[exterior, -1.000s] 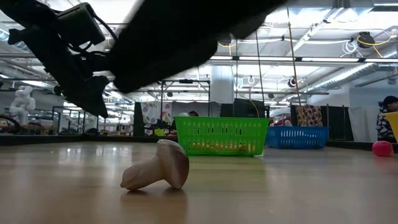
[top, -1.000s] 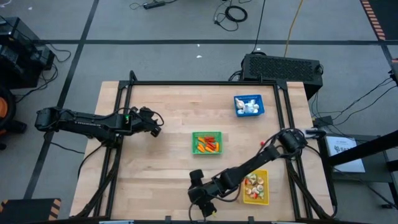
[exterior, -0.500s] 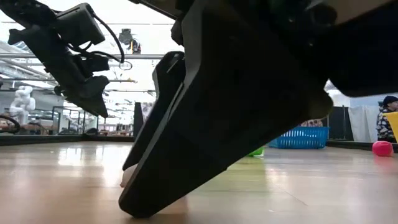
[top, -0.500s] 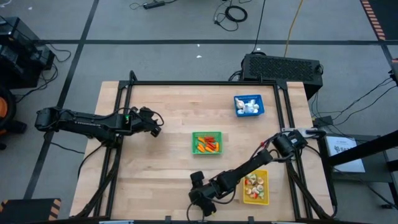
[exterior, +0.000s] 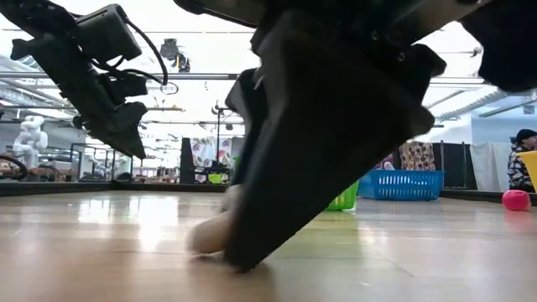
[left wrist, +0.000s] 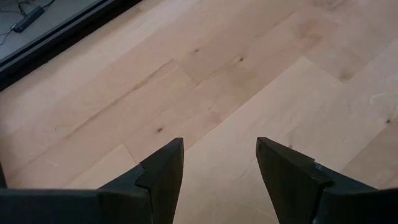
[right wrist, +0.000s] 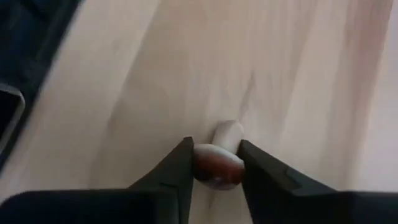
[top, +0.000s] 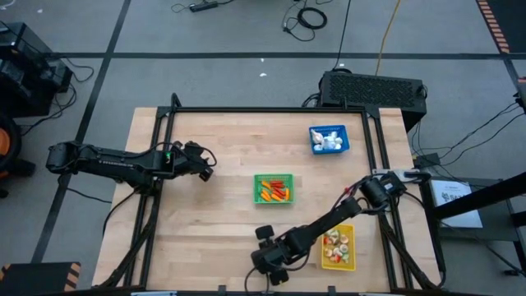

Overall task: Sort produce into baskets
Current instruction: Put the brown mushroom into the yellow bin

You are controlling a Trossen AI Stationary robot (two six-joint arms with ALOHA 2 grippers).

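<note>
A pale toy mushroom (right wrist: 219, 163) with a brown cap lies on the wooden table near its near edge. My right gripper (right wrist: 214, 168) is down at it and shut on it; in the low view its dark finger (exterior: 319, 143) hides most of the mushroom (exterior: 208, 236). My left gripper (top: 205, 164) hangs open over the table's left part, with nothing between its fingers (left wrist: 163, 171). The green basket (top: 273, 188) with orange and red produce stands mid-table. The blue basket (top: 329, 139) is at the far right and the yellow basket (top: 338, 247) at the near right. My right gripper pinches the mushroom's brown cap (right wrist: 217, 171) between its two fingers, one on each side. The fingers come slanting down from above. The pale stem (right wrist: 227, 132) points away from the gripper, and the mushroom's pale end (exterior: 204, 239) rests on the table.
The yellow basket stands close to the right of my right arm. A small red ball (exterior: 515, 200) lies at the right of the low view. A black frame (top: 263, 110) runs along the table's edges. Bare wood lies between my two grippers.
My right gripper has come down over the mushroom, tipped more steeply, and shut on its cap. The mushroom stays on the table, about where it was.
</note>
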